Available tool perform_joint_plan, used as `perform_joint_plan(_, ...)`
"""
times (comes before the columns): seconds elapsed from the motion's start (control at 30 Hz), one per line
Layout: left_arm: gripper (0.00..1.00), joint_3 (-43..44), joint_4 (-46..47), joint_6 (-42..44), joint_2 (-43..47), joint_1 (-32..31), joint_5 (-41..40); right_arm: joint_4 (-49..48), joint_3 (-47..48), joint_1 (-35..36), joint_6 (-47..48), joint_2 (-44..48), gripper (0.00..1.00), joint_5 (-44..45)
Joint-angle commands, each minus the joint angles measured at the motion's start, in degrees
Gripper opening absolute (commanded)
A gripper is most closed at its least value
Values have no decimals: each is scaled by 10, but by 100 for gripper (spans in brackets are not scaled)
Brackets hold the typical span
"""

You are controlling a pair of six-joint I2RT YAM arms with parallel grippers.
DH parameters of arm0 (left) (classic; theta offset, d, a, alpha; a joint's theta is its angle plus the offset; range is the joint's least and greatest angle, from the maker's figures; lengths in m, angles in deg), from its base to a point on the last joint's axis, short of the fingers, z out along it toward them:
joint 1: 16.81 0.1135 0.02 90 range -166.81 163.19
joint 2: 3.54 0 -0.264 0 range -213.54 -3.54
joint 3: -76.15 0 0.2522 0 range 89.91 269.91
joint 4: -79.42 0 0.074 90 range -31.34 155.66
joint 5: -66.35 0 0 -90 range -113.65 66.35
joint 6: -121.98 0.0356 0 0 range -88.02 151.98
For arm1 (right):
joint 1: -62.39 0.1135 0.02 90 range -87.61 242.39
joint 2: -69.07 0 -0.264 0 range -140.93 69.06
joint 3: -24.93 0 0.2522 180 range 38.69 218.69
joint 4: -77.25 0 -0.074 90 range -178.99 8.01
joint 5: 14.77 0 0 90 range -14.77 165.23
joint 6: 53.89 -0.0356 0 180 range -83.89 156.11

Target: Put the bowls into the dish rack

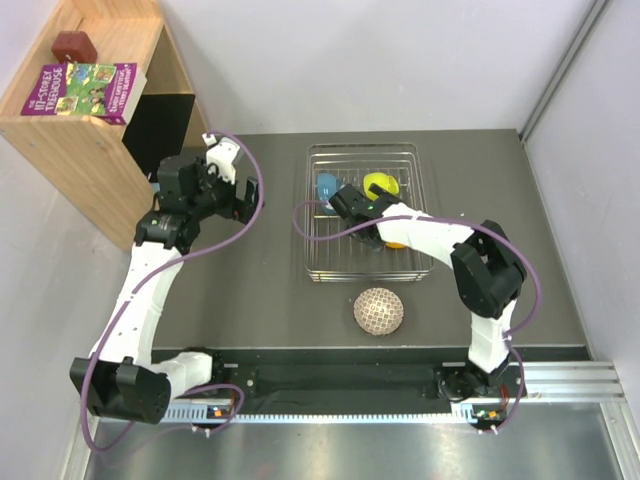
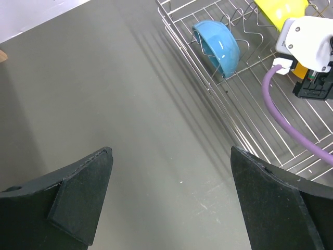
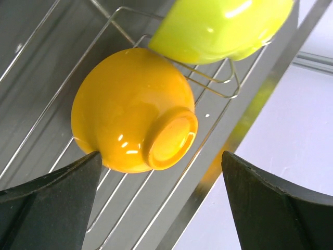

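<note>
The dish rack (image 1: 365,262) stands on the table's far middle. A blue bowl (image 1: 327,185) and a yellow-green bowl (image 1: 381,184) lean on its prongs. An orange bowl (image 3: 130,109) lies on its side in the rack, foot toward the right wrist camera, just below the yellow-green bowl (image 3: 218,26). My right gripper (image 3: 160,156) is open over the rack; its left finger (image 3: 62,198) is at the orange bowl's lower edge, and the jaws do not close on it. A white bowl with brown lattice (image 1: 379,311) sits upside down on the table in front of the rack. My left gripper (image 2: 171,150) hangs open and empty over bare table left of the rack (image 2: 244,104).
A wooden shelf (image 1: 90,140) stands at the back left with a purple book (image 1: 85,88) and a dark red object (image 1: 74,46) on top. The right arm's purple cable (image 2: 291,130) runs over the rack. A wall closes the right side.
</note>
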Motion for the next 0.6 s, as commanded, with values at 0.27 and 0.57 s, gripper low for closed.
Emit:
perform_joint_plan(0.27, 99, 2, -21, 15, 38, 4, 16, -19, 54, -8, 15, 2, 95, 37)
perform_joint_plan(0.57, 99, 6, -102, 56, 79, 1, 88, 86, 97, -11, -23, 110, 96, -211)
